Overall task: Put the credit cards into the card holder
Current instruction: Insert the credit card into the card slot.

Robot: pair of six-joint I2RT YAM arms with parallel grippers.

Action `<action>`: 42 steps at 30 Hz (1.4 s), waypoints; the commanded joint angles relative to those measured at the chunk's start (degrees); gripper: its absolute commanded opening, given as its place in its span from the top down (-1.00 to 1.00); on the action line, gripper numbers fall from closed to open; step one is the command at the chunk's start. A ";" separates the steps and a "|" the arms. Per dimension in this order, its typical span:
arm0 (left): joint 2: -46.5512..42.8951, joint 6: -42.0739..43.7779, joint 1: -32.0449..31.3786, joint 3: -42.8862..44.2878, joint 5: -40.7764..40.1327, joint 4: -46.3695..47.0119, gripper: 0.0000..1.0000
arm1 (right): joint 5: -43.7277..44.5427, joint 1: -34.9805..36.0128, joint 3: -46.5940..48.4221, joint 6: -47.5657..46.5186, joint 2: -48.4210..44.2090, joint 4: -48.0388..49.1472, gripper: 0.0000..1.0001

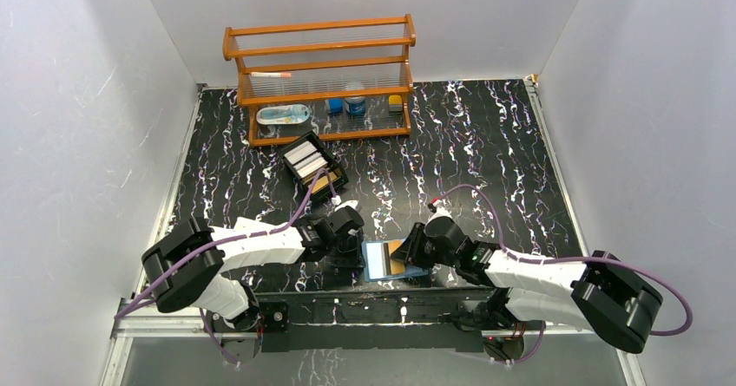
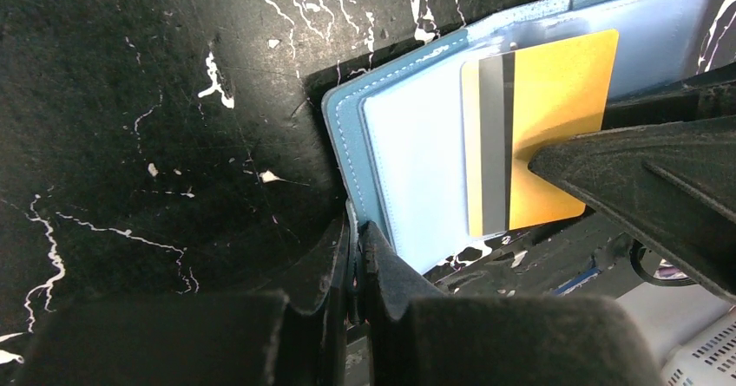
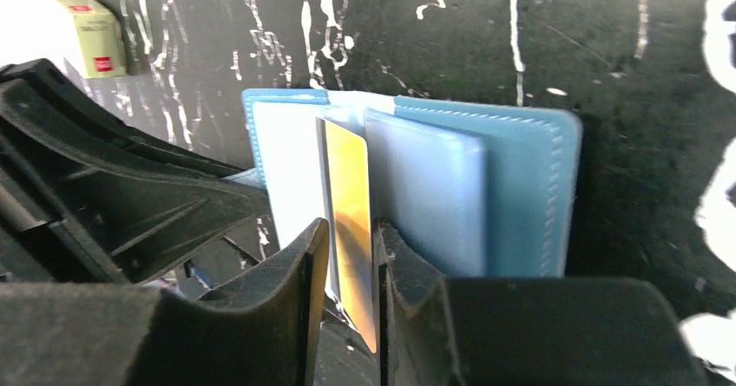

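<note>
The card holder [image 1: 379, 261] is a blue wallet lying open near the front edge, with clear sleeves showing inside. My left gripper [image 1: 353, 251] is shut on its left edge; in the left wrist view [image 2: 356, 228] the jaws pinch the blue cover [image 2: 347, 134]. My right gripper [image 1: 415, 249] is opening around a yellow credit card [image 3: 349, 186] with a grey stripe [image 2: 496, 143]. The card stands on edge between the wallet's sleeves [image 3: 425, 186]. More credit cards lie in stacks [image 1: 304, 158] in a black box behind.
The black two-compartment box [image 1: 335, 180] sits behind the left arm. A cream packet with a red mark [image 3: 88, 30] lies beyond the wallet. A wooden rack [image 1: 321, 74] with small items stands at the back. White walls close in both sides.
</note>
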 commanded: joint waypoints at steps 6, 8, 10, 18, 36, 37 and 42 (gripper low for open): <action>0.21 0.07 -0.38 -1.19 -1.52 -3.40 1.00 | 4.48 0.25 5.20 -4.32 -2.28 -18.76 0.27; 0.20 0.10 -0.42 -1.26 -1.46 -3.40 1.00 | 4.15 0.37 6.00 -4.65 -1.96 -18.85 0.24; 0.16 -0.03 -0.43 -1.35 -1.43 -3.41 1.00 | 4.12 0.54 6.46 -4.75 -1.49 -18.94 0.20; -0.28 -0.38 -0.44 -1.48 -1.61 -3.27 1.00 | 1.01 2.58 6.47 -5.95 3.79 -10.63 0.19; -2.13 0.06 -0.61 -1.47 -3.41 -3.92 1.00 | -0.96 5.63 10.47 -10.52 7.87 -3.75 0.16; -2.02 0.14 -0.61 -1.26 -3.42 -3.93 1.00 | -1.59 5.65 10.31 -10.86 8.02 -2.65 0.16; -1.98 0.10 -0.61 -0.01 -4.72 -6.17 1.00 | -0.75 5.66 12.13 -10.61 9.13 -6.94 0.15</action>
